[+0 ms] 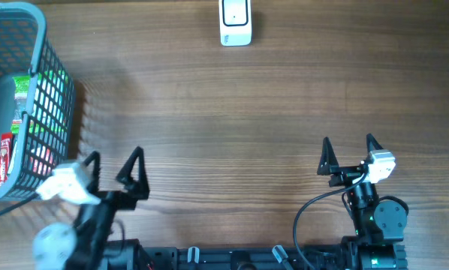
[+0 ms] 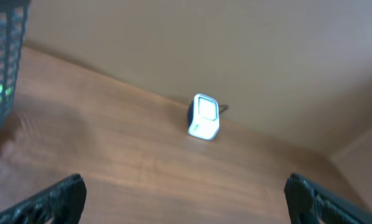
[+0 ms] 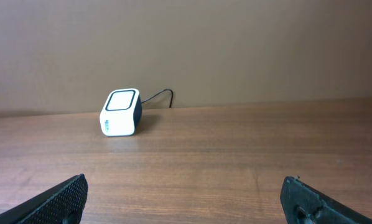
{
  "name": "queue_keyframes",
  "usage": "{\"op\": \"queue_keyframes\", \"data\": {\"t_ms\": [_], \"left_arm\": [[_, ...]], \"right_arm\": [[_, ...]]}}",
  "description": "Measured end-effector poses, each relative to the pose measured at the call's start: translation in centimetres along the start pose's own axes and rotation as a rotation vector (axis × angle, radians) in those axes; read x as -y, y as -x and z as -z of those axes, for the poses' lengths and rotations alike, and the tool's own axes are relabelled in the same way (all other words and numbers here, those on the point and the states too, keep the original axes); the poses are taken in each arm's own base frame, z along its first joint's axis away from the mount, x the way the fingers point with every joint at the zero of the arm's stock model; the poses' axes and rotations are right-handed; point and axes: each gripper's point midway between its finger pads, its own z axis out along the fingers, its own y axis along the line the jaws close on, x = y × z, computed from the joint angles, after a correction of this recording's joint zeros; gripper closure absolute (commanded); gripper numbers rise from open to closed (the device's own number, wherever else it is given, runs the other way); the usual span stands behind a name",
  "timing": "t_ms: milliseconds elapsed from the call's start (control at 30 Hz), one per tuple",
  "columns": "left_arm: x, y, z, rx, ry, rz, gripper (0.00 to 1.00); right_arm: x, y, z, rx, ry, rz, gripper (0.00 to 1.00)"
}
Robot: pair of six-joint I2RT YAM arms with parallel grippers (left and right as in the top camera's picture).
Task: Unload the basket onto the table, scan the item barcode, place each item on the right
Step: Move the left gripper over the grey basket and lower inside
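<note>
left gripper [image 1: 115,156]: spread, empty, lower left, beside basket [image 1: 59,97] for likely pick | packaged items [image 1: 5,159]: inside basket, left edge | right gripper [image 1: 348,141]: spread, empty, lower right | barcode scanner [image 1: 236,22]: top centre, window facing arms for presenting

You have soft, even light. Your left wrist view is blurred, the white box-shaped scanner [image 2: 203,117] glowing; the grey plastic mesh basket [image 1: 59,97] throws a faint shadow across the brown wooden table [image 1: 247,112].
</note>
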Motion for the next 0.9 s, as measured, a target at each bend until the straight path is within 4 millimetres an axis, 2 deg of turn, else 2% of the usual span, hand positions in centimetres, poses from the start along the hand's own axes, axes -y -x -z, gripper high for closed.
{"op": "queue_keyframes", "data": {"t_ms": [100, 233, 333, 400, 500, 633, 800, 900], "left_arm": [[2.9, 3.9, 2.1, -0.112, 0.016, 0.018, 0.0], [5.4, 8.3, 2.0, -0.209, 0.028, -0.003, 0.0], [6.7, 11.3, 0.6, -0.247, 0.028, -0.043, 0.0], [7.3, 13.8, -1.3, -0.238, 0.023, -0.075, 0.0], [7.2, 15.9, -4.0, -0.212, 0.04, -0.121, 0.0], [4.2, 16.7, -6.9, -0.203, 0.176, -0.152, 0.0], [-2.4, 16.6, -9.2, -0.248, 0.428, -0.135, 0.0], [-6.9, 17.4, -10.7, -0.241, 0.552, -0.099, 0.0]], "right_arm": [[0.0, 0.0, 0.0, 0.001, 0.0, 0.0, 0.0], [0.0, 0.0, 0.0, 0.001, 0.0, 0.0, 0.0], [0.0, 0.0, 0.0, 0.0, 0.0, 0.0, 0.0], [0.0, 0.0, 0.0, 0.0, 0.0, 0.0, 0.0], [0.0, 0.0, 0.0, 0.0, 0.0, 0.0, 0.0], [0.0, 0.0, 0.0, 0.0, 0.0, 0.0, 0.0], [0.0, 0.0, 0.0, 0.0, 0.0, 0.0, 0.0], [0.0, 0.0, 0.0, 0.0, 0.0, 0.0, 0.0]]}}
